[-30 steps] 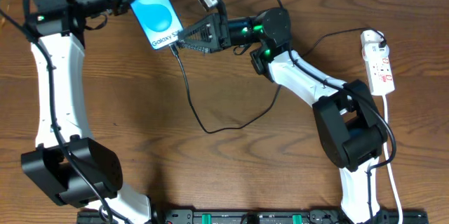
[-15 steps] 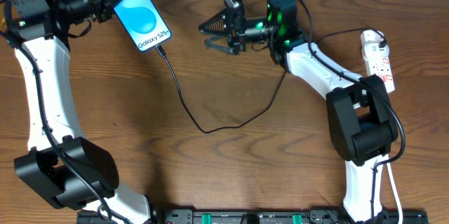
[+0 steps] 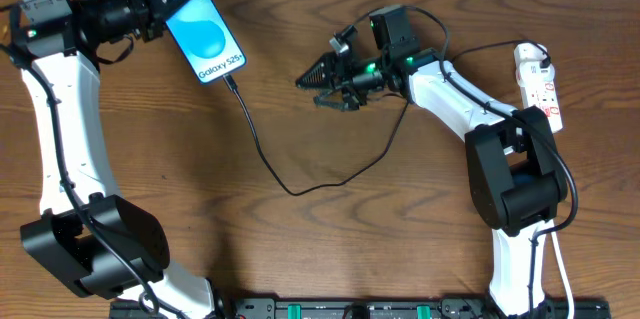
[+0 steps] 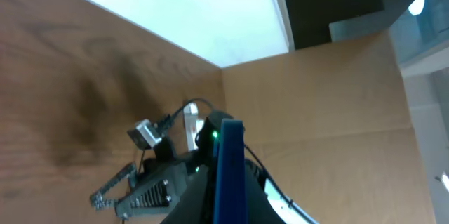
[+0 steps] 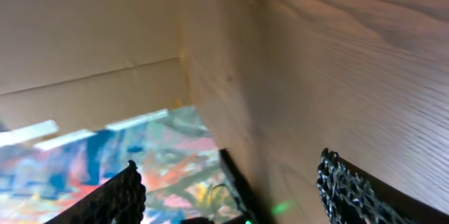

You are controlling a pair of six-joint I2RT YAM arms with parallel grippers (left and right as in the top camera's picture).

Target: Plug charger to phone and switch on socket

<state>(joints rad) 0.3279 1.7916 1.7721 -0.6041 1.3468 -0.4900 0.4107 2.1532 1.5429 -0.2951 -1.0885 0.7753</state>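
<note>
The phone [image 3: 205, 36] with its bright blue screen is held up at the far left by my left gripper [image 3: 160, 4], which is shut on its top end. In the left wrist view the phone [image 4: 228, 175] shows edge-on between the fingers. The charger [image 3: 262, 154], a thin black cable, has its tip in the phone's lower end and loops across the table toward the right arm. My right gripper [image 3: 312, 85] is open and empty, pointing left, apart from the phone; its fingers [image 5: 228, 189] frame bare wood. The socket [image 3: 538, 89] lies at the far right.
The socket's white cord [image 3: 560, 249] runs down the right edge beside the right arm's base. A black rail [image 3: 360, 309] lines the front edge. Cardboard walls [image 4: 330, 90] stand past the table's left and right ends.
The right gripper has drawn back from the phone's plug end, turned and dropped lower toward the table. The left gripper has carried the phone left, and it is still moving.
</note>
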